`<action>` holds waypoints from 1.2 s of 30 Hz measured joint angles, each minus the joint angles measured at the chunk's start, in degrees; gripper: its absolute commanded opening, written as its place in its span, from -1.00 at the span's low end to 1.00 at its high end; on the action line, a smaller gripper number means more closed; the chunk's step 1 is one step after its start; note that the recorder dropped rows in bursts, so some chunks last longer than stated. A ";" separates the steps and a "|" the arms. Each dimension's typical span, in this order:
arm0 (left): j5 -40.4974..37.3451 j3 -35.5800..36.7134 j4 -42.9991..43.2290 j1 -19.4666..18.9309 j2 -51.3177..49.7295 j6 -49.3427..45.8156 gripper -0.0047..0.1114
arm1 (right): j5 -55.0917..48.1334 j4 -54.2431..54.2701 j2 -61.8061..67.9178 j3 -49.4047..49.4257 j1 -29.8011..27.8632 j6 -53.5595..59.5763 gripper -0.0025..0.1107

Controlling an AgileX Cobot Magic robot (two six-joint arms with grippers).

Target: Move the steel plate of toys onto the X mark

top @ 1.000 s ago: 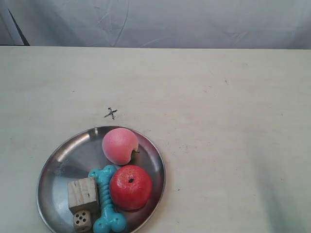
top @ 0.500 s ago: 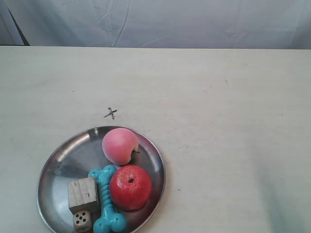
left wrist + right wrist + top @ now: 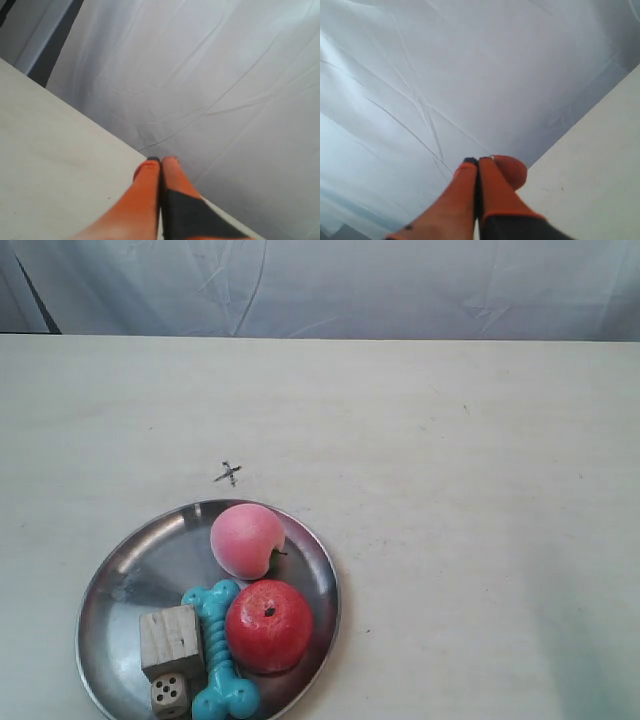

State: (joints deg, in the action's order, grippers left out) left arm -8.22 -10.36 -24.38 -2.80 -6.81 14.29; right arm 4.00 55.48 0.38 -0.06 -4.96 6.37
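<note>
I see the steel plate (image 3: 120, 560) near-left on the bench (image 3: 450, 490), with the X mark (image 3: 229, 474) just past it. Its rim keeps the toys (image 3: 268, 625) in. My left end effector (image 3: 161, 161) and right end effector (image 3: 478, 161) are pinched together, empty.

A pale wooden table (image 3: 450, 490) meets a creased white cloth backdrop (image 3: 350, 285).

left pincer (image 3: 160, 162): orange fingers pressed together, nothing between | right pincer (image 3: 478, 162): same, closed, empty

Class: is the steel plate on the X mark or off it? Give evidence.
Off it. The X mark lies uncovered on the table, apart from the steel plate.
</note>
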 measured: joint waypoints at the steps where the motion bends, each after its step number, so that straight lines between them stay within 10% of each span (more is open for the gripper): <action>1: -0.79 -1.32 0.76 0.00 -1.76 0.00 -0.92 | 0.14 0.82 0.00 0.00 0.00 0.00 -0.97; 9: -13.24 -15.17 6.05 0.00 -25.04 -8.39 -0.92 | -7.67 -0.63 9.37 -7.39 0.00 1.99 -0.97; 18: -38.38 -38.19 6.77 0.00 -61.90 -25.74 -0.77 | -37.35 -26.72 56.64 -42.00 0.00 3.72 -0.97; 27: -44.79 -39.84 7.02 0.00 -81.49 -26.87 0.07 | -57.15 -17.00 91.55 -53.79 0.00 20.07 -0.22; 36: -44.92 -39.39 2.54 0.00 -84.78 -29.41 0.09 | -57.71 -7.75 102.76 -53.79 7.63 25.78 -0.17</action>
State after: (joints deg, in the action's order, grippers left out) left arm -53.14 -49.75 -21.84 -2.80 -91.59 -15.12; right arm -53.71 47.73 103.14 -53.85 2.68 32.15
